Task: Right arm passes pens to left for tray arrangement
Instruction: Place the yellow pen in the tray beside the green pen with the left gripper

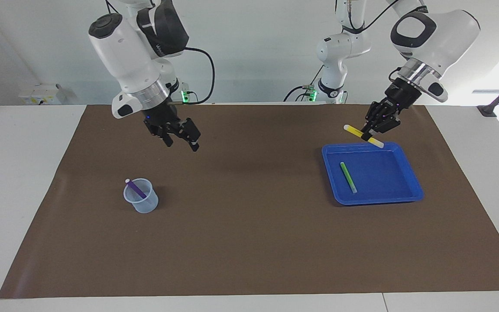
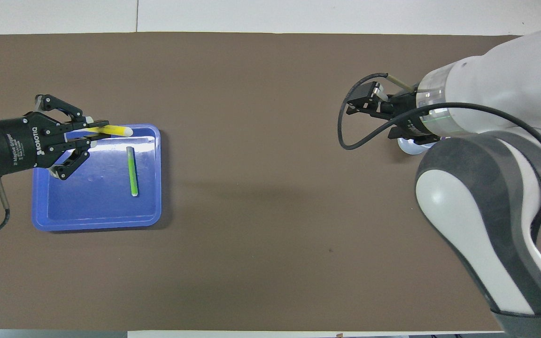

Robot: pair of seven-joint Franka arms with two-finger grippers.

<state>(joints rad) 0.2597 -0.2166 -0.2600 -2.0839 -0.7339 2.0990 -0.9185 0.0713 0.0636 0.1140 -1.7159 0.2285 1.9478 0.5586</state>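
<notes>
I'm seeing the left gripper (image 1: 367, 135) clenching the yellow pen (image 1: 356, 130) high above the tray (image 1: 411, 186) rim, the green pen (image 1: 348, 177) lying below it. My right gripper (image 1: 183, 141) is hanging released, above the table (image 1: 249, 242) near the cup (image 1: 141, 202) holding the purple pen (image 1: 136, 188).

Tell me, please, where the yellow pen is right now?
The yellow pen is held in the shut left gripper, in the air over the blue tray's rim.

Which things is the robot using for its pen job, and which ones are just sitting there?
For the job:
- yellow pen, held in the left claw over the tray's edge
- green pen, lying in the blue tray
- purple pen, standing in the cup
- right claw, open, over the mat

Just there:
- brown mat
</notes>
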